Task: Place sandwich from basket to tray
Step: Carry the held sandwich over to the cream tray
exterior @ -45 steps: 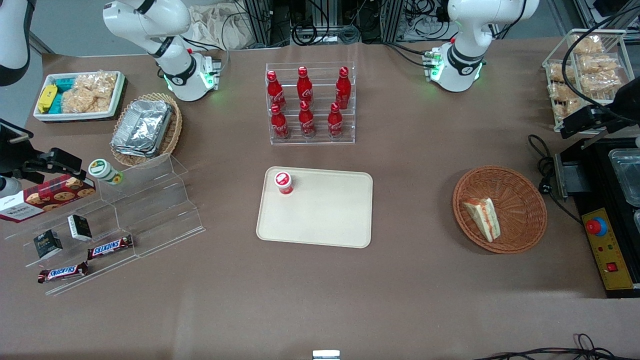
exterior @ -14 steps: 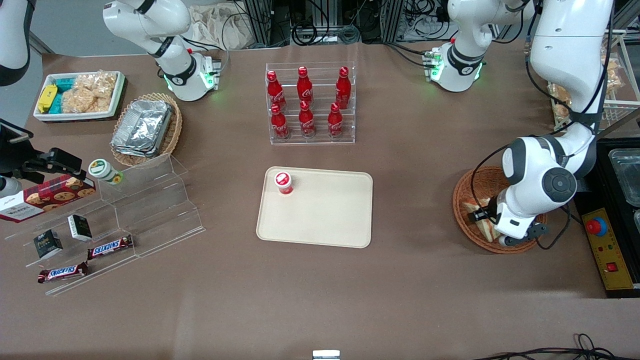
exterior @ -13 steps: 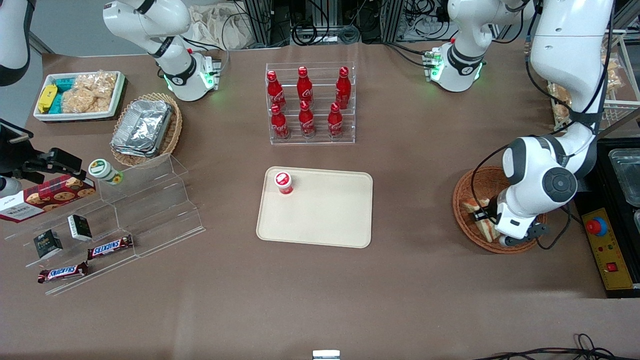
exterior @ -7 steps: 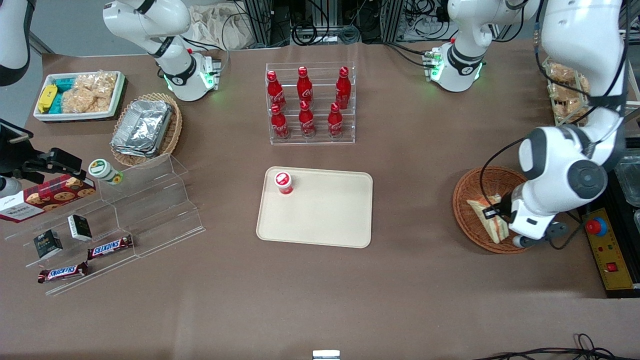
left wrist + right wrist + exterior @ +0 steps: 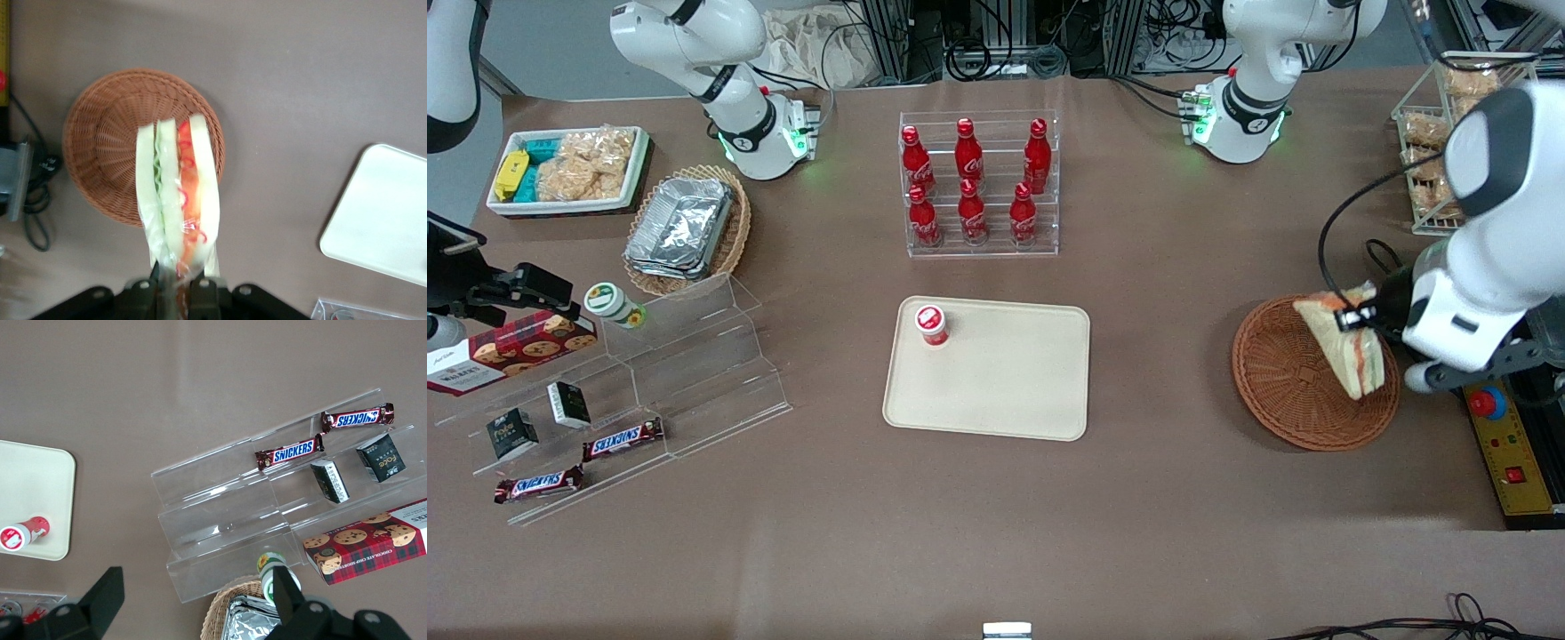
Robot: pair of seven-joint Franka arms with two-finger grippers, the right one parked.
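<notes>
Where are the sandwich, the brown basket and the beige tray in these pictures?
sandwich (image 5: pixel 1347 351), front view, on its white bread face, held in the gripper (image 5: pixel 1360 318) above the basket.
basket (image 5: pixel 1280 378), front view, on its bare woven floor.
tray (image 5: pixel 1005 382), front view, on its flat surface.

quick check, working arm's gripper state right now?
Gripper: shut on the sandwich, holding it lifted above the basket; the tray has no sandwich yet.
</notes>
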